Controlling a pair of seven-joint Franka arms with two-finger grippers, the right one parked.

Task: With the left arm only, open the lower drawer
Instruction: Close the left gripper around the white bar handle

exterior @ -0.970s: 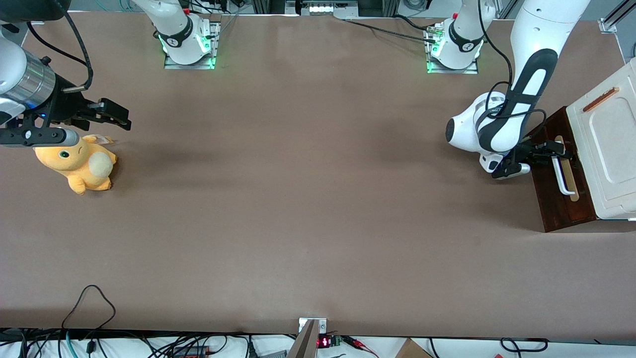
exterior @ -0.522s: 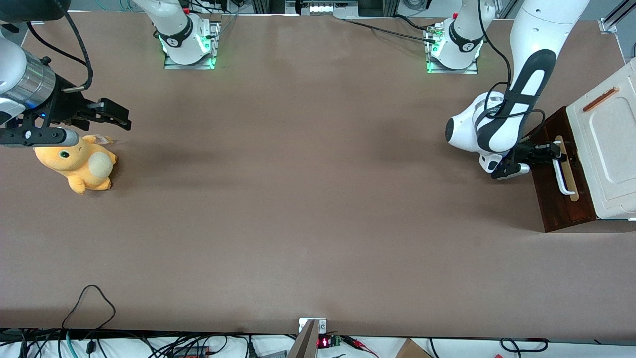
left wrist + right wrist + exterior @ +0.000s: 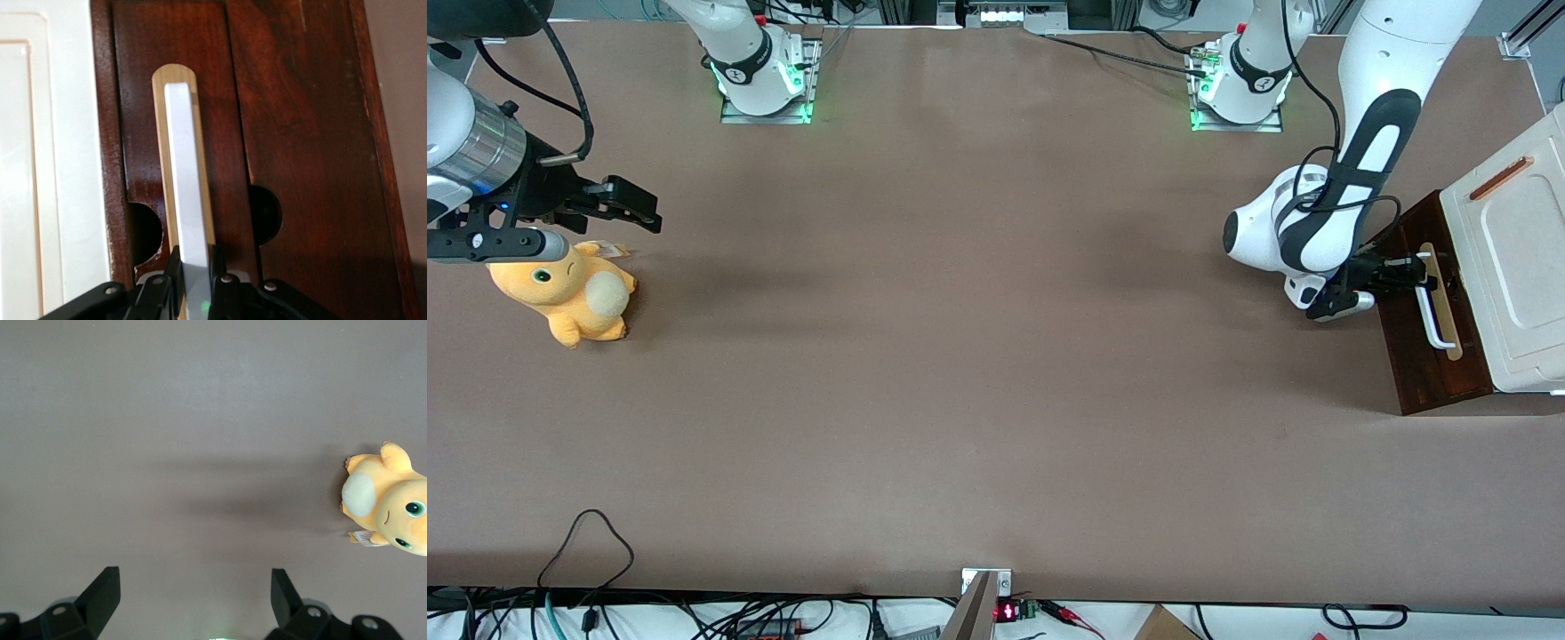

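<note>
Gripper [image 3: 195, 280] clamps the white bar handle [image 3: 188, 180] of the dark brown lower drawer [image 3: 1427, 356].

cabinet [image 3: 1516, 267] cut off at frame edge, gripper [image 3: 193, 283] fingertips hidden beside handle [image 3: 188, 200]

Brown matte bench [image 3: 960, 356] filled the view, evenly lit, soft shadows only. Black cable loop [image 3: 587, 538] lay on it near the front edge. Tangled cables [image 3: 694, 615] ran below that edge; small red display [image 3: 1006, 612] glowed at its middle.
</note>
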